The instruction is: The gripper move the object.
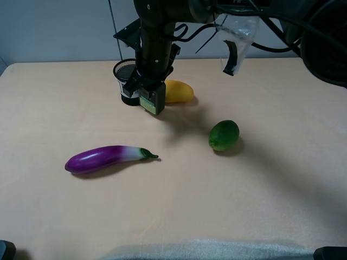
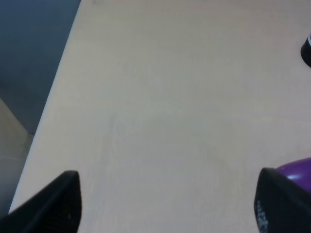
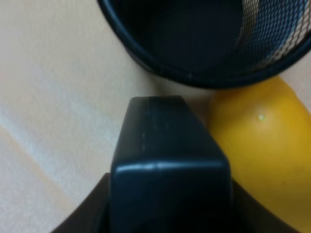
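Observation:
The object, a small black box-shaped block (image 1: 152,101) with a light green label, stands upright between the black mesh cup (image 1: 124,81) and a yellow mango (image 1: 179,91). My right gripper (image 1: 145,85) reaches across from the right and is shut on the block's top. In the right wrist view the block's dark top (image 3: 167,160) fills the middle, with the cup's rim (image 3: 194,77) and the mango (image 3: 262,150) just beyond it. I cannot tell whether the block's base touches the table. My left gripper (image 2: 167,208) is open and empty over bare table.
A purple eggplant (image 1: 105,158) lies at the left front; its end shows in the left wrist view (image 2: 296,170). A green lime (image 1: 224,135) sits right of centre. The table's left edge (image 2: 53,102) is near the left gripper.

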Controlling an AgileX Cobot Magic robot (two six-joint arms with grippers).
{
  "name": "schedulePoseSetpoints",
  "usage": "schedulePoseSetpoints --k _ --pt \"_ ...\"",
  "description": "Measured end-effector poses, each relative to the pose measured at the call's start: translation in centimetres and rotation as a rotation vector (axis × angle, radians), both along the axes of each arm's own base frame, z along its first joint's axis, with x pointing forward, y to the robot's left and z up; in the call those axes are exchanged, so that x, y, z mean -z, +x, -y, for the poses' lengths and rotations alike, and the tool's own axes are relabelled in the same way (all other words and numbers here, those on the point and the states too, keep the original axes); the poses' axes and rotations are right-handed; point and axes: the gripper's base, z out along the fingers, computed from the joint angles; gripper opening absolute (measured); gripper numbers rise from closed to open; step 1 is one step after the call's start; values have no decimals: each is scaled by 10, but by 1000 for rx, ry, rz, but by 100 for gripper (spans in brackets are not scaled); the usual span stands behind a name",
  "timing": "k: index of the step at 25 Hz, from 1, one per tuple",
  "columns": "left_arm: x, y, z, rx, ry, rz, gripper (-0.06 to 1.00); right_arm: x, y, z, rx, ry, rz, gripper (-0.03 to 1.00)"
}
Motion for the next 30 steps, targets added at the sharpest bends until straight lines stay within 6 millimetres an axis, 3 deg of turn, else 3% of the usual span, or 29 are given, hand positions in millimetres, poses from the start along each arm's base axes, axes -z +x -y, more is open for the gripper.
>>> schedulePoseSetpoints --k 5,30 --pt "0 0 0 0 0 0 79 13 1 0 -3 -23 -14 30" --pt "0 0 0 0 0 0 79 13 2 0 -4 -23 -12 30"
